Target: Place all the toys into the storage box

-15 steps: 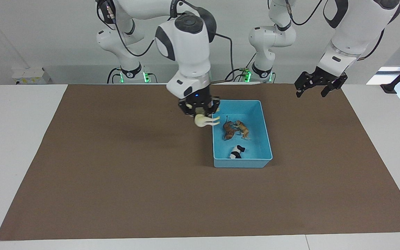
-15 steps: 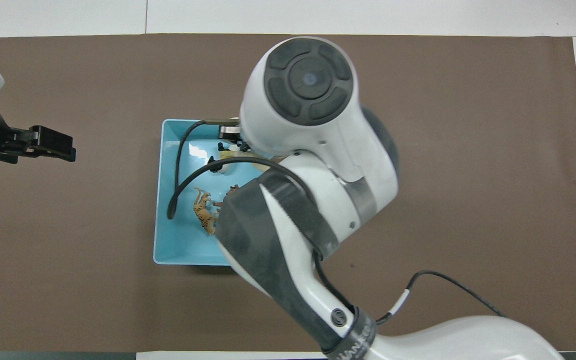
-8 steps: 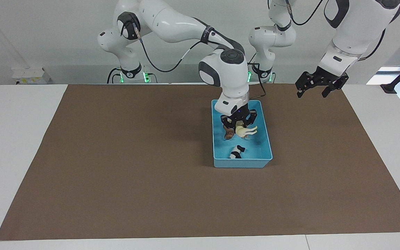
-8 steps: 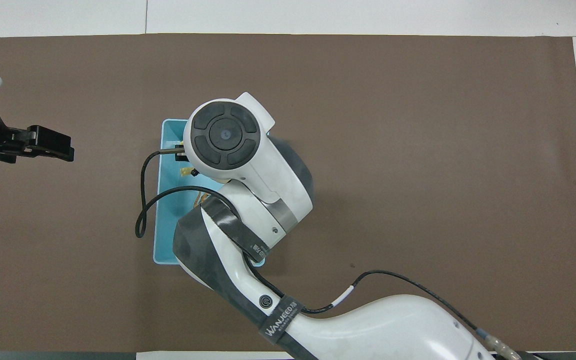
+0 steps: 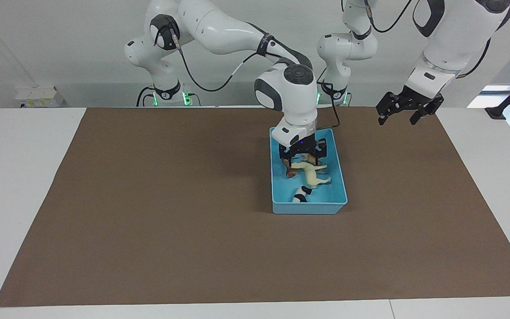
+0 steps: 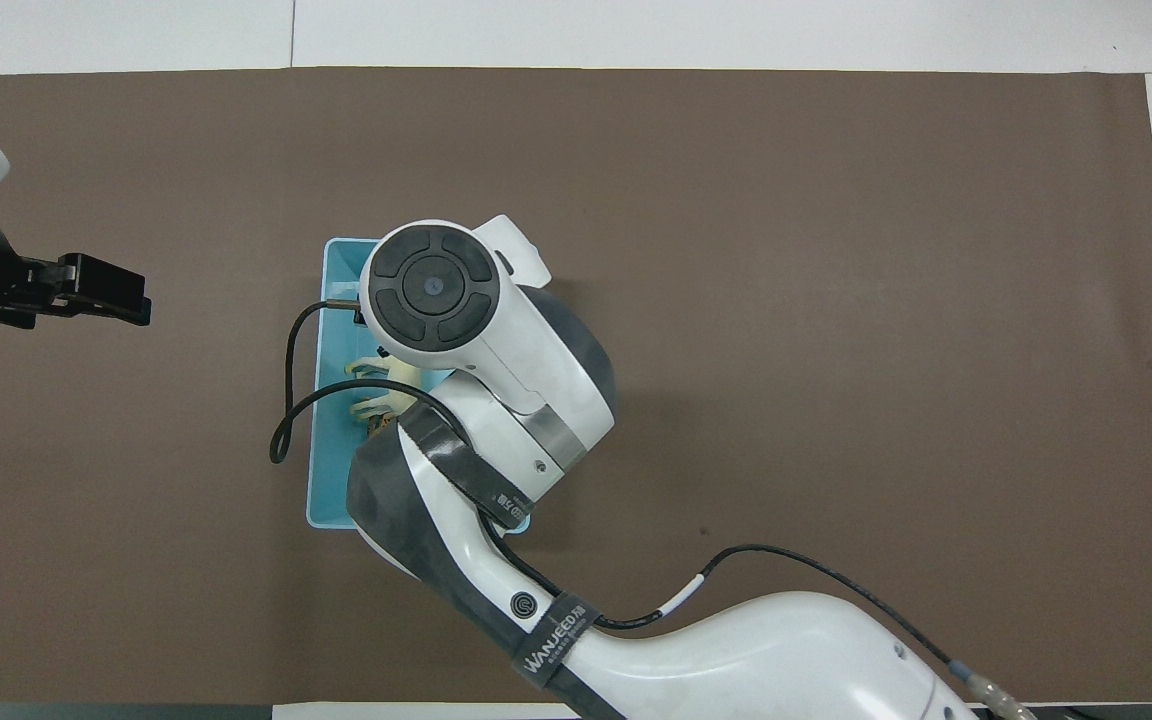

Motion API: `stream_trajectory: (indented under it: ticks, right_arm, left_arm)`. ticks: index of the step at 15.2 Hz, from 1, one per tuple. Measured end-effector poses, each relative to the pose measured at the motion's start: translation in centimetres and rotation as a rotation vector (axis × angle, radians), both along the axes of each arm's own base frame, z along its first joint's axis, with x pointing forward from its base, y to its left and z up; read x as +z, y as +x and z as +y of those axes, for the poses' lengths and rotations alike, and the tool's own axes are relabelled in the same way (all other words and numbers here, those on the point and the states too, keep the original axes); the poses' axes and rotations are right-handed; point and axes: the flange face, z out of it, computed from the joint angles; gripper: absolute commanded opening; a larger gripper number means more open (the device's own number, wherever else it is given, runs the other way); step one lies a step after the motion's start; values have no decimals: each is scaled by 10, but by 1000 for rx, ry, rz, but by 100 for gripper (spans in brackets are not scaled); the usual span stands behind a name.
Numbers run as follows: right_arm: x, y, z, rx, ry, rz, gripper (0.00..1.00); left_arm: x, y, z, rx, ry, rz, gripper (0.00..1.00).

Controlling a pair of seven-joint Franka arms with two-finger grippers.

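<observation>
The light blue storage box lies on the brown mat; it also shows in the overhead view. My right gripper hangs open just above the box. The cream-white horse lies on its side in the box right under that gripper, free of the fingers; it also shows in the overhead view. The black-and-white panda lies in the box, farther from the robots. The brown lion shows partly beside the horse. The tiger is hidden. My left gripper waits open in the air, away from the box.
The brown mat covers most of the white table. In the overhead view my right arm covers much of the box, and my left gripper is off toward the left arm's end.
My right gripper carried the horse from the box's edge over the box, lowered and opened. The horse has dropped onto the other toys in the box. The left arm has not moved.
</observation>
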Motion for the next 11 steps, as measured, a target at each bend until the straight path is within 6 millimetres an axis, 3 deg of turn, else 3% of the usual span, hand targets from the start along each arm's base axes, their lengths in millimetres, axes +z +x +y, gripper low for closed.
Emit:
stream_trajectory:
  ticks: [3,5,7,11]
  right_arm:
    - [54,37,-89,-42,-23,-20,100]
    - [73,63,-161,-26,-53,-24,100]
    - [75,85,-225,12,-85,-27,100]
    - [57,115,-357,134,-156,16,100]
  left_arm:
    - [0,0,1,2,0,0,100]
    - [0,0,2,3,0,0,100]
    - [0,1,2,4,0,-4,100]
    - [1,1,2,3,-1,-10,100]
